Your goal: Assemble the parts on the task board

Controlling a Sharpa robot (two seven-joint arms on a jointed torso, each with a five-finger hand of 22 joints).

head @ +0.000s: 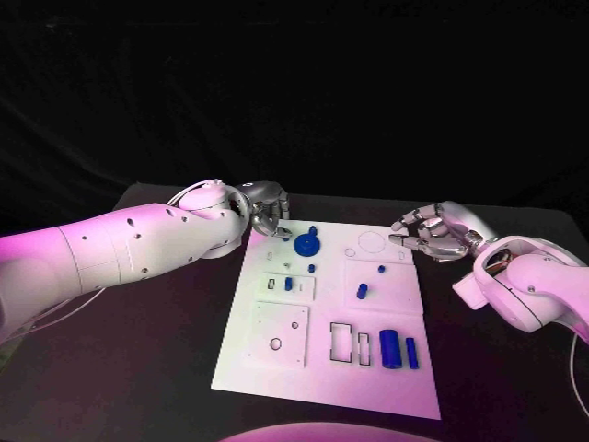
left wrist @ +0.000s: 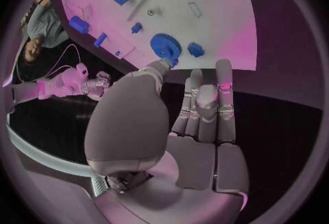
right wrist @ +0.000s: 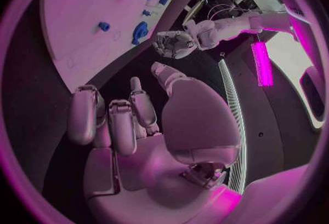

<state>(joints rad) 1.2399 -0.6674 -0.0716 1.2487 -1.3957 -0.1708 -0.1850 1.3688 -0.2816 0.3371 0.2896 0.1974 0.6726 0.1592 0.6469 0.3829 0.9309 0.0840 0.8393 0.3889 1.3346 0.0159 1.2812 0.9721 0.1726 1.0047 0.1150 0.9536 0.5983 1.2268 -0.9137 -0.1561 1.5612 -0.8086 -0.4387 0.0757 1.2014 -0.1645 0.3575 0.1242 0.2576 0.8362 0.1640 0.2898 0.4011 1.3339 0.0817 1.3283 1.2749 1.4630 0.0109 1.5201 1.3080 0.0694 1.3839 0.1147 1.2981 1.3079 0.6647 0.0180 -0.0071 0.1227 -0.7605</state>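
Observation:
The white task board lies in the middle of the table. A blue gear sits near its far left corner, seen close in the left wrist view with a small blue piece beside it. My left hand hovers at that corner, fingers stretched out and holding nothing; its thumb tip is right next to the gear. My right hand is off the board's far right edge, fingers loosely bent and empty. A blue cylinder and a blue bar lie at the near right.
Small blue pegs stand mid-board among raised white plates and rectangular slots. Black table surrounds the board on both sides. The right wrist view shows my left hand by the board's edge.

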